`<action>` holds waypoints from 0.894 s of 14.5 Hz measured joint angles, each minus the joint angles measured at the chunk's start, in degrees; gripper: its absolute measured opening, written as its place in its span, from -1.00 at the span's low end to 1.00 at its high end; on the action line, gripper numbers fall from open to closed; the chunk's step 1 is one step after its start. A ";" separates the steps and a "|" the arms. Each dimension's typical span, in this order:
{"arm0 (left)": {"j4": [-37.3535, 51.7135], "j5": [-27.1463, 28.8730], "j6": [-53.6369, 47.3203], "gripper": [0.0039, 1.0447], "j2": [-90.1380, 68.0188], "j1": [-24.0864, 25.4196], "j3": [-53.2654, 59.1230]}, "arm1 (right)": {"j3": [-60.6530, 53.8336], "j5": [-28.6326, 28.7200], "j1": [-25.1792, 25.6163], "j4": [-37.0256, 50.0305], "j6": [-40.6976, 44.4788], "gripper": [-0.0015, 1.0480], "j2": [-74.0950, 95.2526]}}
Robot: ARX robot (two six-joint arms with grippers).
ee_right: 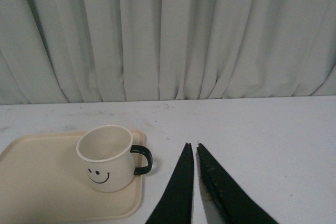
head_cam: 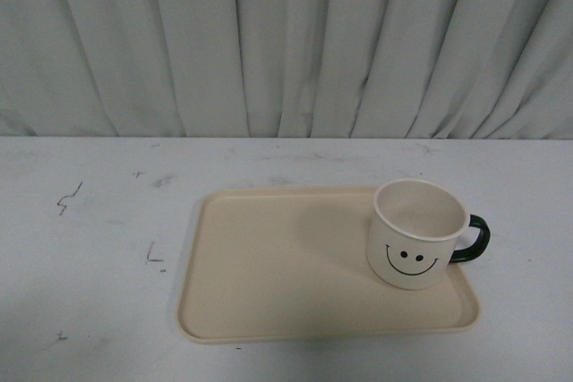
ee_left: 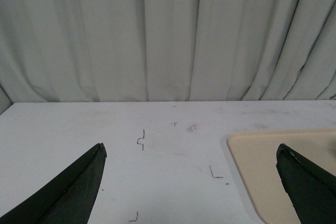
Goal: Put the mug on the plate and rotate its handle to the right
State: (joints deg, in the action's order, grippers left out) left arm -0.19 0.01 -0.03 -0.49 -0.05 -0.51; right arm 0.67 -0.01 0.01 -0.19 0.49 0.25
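The cream-white mug (head_cam: 414, 234) with a black smiley face stands upright on the right end of the beige plate (head_cam: 269, 266). Its black handle (head_cam: 474, 239) points right, past the plate's rim. Neither arm shows in the front view. In the right wrist view the mug (ee_right: 106, 157), its handle (ee_right: 143, 159) and the plate (ee_right: 31, 182) lie left of my right gripper (ee_right: 192, 145), which is shut and empty, apart from the mug. My left gripper (ee_left: 191, 148) is open and empty over bare table, with a corner of the plate (ee_left: 273, 166) between its fingers.
A white table (head_cam: 89, 221) with small black pen marks (head_cam: 68, 198) carries the plate. A grey pleated curtain (head_cam: 286, 42) hangs close behind the table's far edge.
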 joint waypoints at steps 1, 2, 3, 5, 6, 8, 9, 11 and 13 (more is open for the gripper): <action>0.00 0.00 0.00 0.88 0.00 0.00 0.00 | 0.00 0.00 0.00 -0.02 0.00 -0.77 0.00; 0.00 0.00 0.00 0.88 0.00 0.00 0.00 | 0.00 0.00 0.00 -0.02 -0.02 -0.60 0.00; 0.00 0.00 0.00 0.88 0.00 0.00 0.00 | 0.00 0.00 0.00 -0.02 -0.02 -0.50 0.00; 0.00 0.00 0.00 0.88 0.00 0.00 0.02 | 0.00 0.00 0.00 -0.02 -0.02 -0.32 0.00; 0.00 0.00 0.00 0.88 0.00 0.00 0.00 | 0.00 0.00 0.00 -0.02 -0.02 -0.08 0.00; 0.00 0.00 0.00 0.88 0.00 0.00 0.02 | 0.00 0.00 0.00 -0.02 -0.02 0.37 0.00; 0.00 0.00 0.00 0.88 0.00 0.00 0.00 | 0.00 0.00 0.00 -0.02 -0.02 0.61 0.00; 0.00 0.00 0.00 0.88 0.00 0.00 0.02 | 0.00 0.00 0.00 -0.02 -0.07 0.89 0.00; 0.00 0.00 0.00 0.88 0.00 0.00 0.02 | 0.00 -0.02 0.00 -0.02 -0.07 0.87 0.00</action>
State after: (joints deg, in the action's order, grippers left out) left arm -0.19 0.01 -0.03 -0.49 -0.05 -0.49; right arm 0.67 -0.03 0.01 -0.21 0.43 0.25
